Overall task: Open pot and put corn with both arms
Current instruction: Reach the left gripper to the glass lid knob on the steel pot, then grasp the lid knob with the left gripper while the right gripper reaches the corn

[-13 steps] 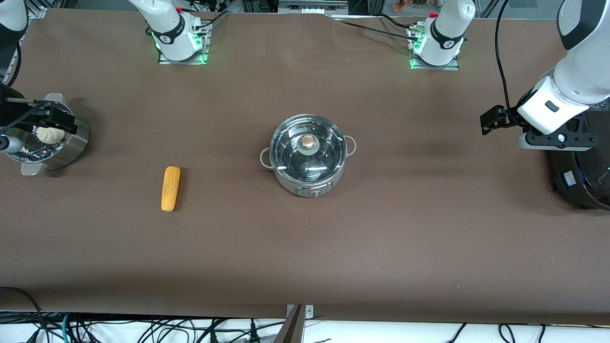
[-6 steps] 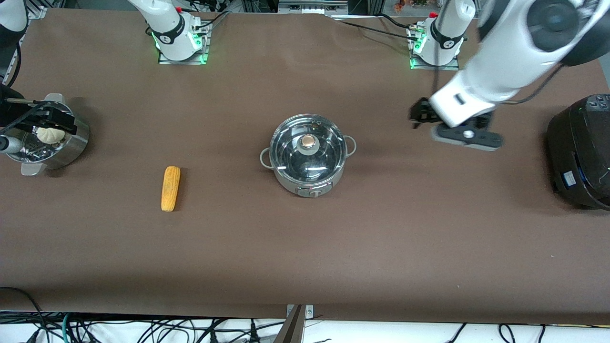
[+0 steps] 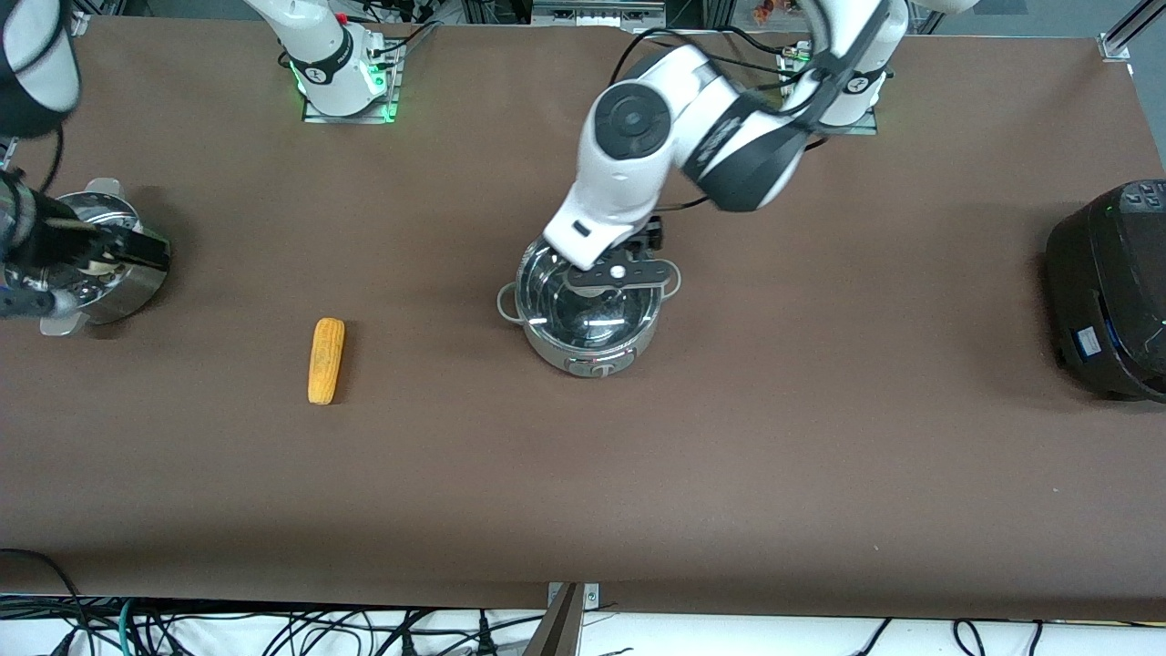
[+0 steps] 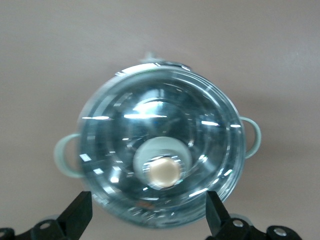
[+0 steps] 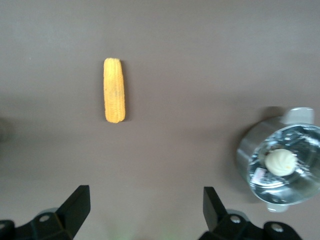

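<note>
The front view hides the lid knob under the left arm's wrist; the left wrist view shows it plainly: the copper knob sits on the glass lid of the pot, which stands mid-worktop with its lid on. The left tool hangs over the pot, fingers spread wide. The right wrist view shows the right tool spread open too, with the corn on the worktop toward the right arm's end. The steamer basket holds a white bun. A second ago the left tool hung by the black cooker; it has swung in over the pot.
</note>
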{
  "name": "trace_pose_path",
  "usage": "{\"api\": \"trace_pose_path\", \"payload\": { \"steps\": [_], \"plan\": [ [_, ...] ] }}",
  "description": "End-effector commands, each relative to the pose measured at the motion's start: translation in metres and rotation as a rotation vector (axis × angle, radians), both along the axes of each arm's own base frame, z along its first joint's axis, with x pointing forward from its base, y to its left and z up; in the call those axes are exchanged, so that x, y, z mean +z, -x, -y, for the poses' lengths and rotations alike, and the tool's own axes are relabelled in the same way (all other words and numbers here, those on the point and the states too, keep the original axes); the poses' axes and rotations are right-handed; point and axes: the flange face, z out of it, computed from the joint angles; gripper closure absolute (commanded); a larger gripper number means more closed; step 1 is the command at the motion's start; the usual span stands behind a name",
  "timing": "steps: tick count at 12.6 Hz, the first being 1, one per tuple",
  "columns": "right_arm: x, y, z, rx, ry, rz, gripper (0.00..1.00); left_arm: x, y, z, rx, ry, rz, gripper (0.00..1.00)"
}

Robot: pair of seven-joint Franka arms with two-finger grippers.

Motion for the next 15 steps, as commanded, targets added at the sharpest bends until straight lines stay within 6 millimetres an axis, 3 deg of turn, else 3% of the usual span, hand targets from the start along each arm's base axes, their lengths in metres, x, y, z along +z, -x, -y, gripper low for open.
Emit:
{"api": "trace_pose_path", "payload": {
  "steps": [1, 3, 6, 9, 12, 13, 15],
  "plan": [
    [-0.030, -0.019, -0.017, 0.002, -0.097, -0.004, 0.00, -0.034, -0.008, 0.022, -0.030, -0.015, 0.059, 0.00],
    [-0.098, -0.046, -0.043, 0.010, -0.106, -0.008, 0.00, -0.049, -0.004, 0.021, -0.079, -0.085, 0.099, 0.00],
    [-0.183, -0.063, -0.074, 0.006, -0.132, 0.001, 0.00, -0.061, 0.003, 0.023, -0.088, -0.098, 0.076, 0.01],
    [-0.248, -0.058, -0.085, 0.010, -0.126, 0.038, 0.00, -0.061, 0.012, 0.023, -0.098, -0.132, 0.040, 0.62],
    [-0.293, -0.049, -0.081, 0.008, -0.119, 0.061, 0.00, -0.056, 0.015, 0.022, -0.090, -0.121, 0.002, 0.95],
    [-0.298, -0.047, -0.079, 0.011, -0.118, 0.050, 0.00, -0.049, 0.012, 0.020, -0.084, -0.114, 0.008, 1.00],
    [-0.307, -0.042, -0.077, 0.015, -0.118, 0.031, 0.00, -0.012, 0.008, 0.006, -0.054, -0.109, 0.010, 1.00]
  ]
}}
